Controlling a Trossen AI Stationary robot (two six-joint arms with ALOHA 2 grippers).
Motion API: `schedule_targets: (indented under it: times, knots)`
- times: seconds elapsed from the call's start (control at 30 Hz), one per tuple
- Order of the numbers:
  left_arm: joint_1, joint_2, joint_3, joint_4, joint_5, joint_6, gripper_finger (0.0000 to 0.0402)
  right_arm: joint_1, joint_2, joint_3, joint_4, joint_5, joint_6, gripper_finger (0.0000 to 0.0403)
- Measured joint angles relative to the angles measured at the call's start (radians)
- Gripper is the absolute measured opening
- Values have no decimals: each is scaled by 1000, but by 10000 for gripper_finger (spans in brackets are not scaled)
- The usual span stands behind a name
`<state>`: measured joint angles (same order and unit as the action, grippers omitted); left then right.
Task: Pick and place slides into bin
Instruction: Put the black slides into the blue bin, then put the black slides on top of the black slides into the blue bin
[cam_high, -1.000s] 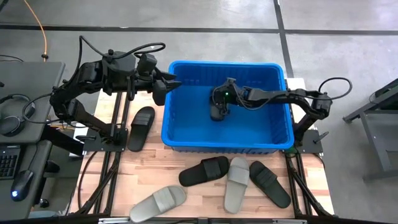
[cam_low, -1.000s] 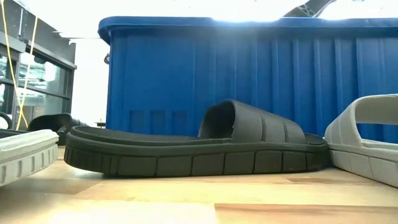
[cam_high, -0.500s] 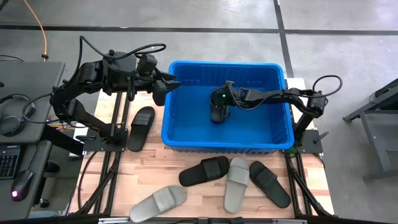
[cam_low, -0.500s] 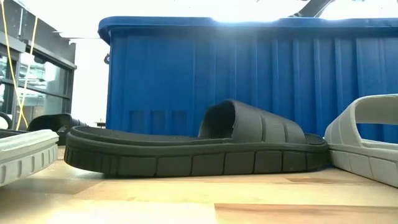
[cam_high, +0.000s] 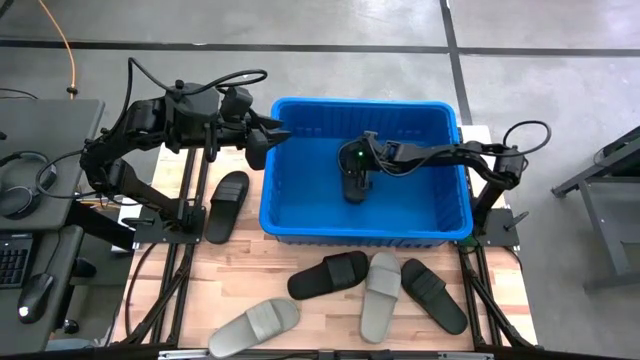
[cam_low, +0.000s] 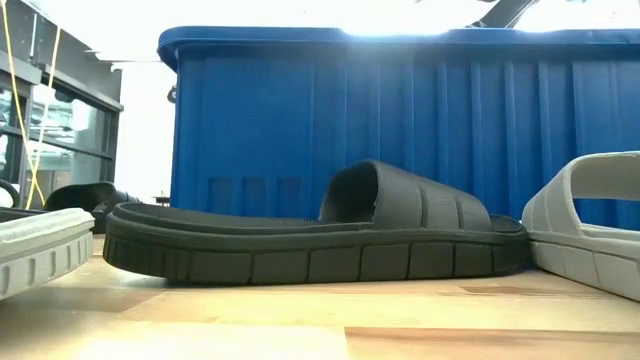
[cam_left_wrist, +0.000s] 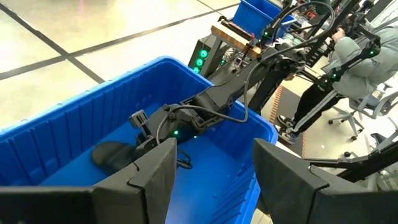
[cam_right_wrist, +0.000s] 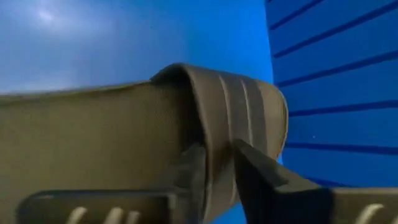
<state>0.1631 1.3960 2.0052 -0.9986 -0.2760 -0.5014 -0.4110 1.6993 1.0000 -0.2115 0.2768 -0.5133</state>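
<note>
Inside the bin (cam_high: 300, 215), the right hand (cam_high: 355, 185) is letting go of a black slide's (cam_right_wrist: 124, 137) strap, mostly hiding it from above; the left hand (cam_high: 262, 140) is hanging open.

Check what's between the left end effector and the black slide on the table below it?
Nothing: in the high view only bare frame rails and table edge separate the left end effector from the black slide.

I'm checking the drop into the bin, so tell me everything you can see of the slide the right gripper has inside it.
The black slide is a dark foam sandal with a wide ribbed strap, low inside the blue bin near its middle. The right gripper is over it, its fingers on either side of the strap's edge, parted a little. Whether its sole rests on the bin floor cannot be told.
</note>
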Motion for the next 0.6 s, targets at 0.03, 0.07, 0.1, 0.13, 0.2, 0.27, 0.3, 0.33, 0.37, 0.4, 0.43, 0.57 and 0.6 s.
schedule_targets:
  times: [0.03,0.07,0.1,0.13,0.2,0.27,0.3,0.33,0.37,0.4,0.43,0.57,0.6]
  knots:
    - [0,0,0,0,0,0,197,0,-5,0,8,2,0,98]
    - [0,0,0,0,0,0,198,0,-8,1,18,3,0,111]
    - [0,0,0,0,0,0,198,-1,-12,1,18,3,1,123]
    - [0,0,0,0,0,0,198,-2,-17,1,13,3,5,134]
    - [0,0,0,0,0,0,197,-2,-33,1,17,0,11,152]
    - [0,0,0,0,0,0,198,-2,-48,1,16,-1,16,166]
    - [0,0,0,0,0,0,198,-2,-54,1,12,-1,17,172]
    - [0,0,0,0,1,0,198,-2,-61,1,9,-1,18,175]
    - [0,0,0,0,1,0,198,-2,-72,1,4,-2,19,178]
    - [0,0,0,0,1,0,197,-1,-83,1,-2,-2,21,180]
    - [0,0,0,0,4,0,198,1,-96,1,-7,-2,28,180]
    - [0,0,0,-9,22,0,197,2,-158,1,-58,-5,77,175]
    - [0,0,0,-17,31,0,197,2,-181,1,-69,-5,93,172]
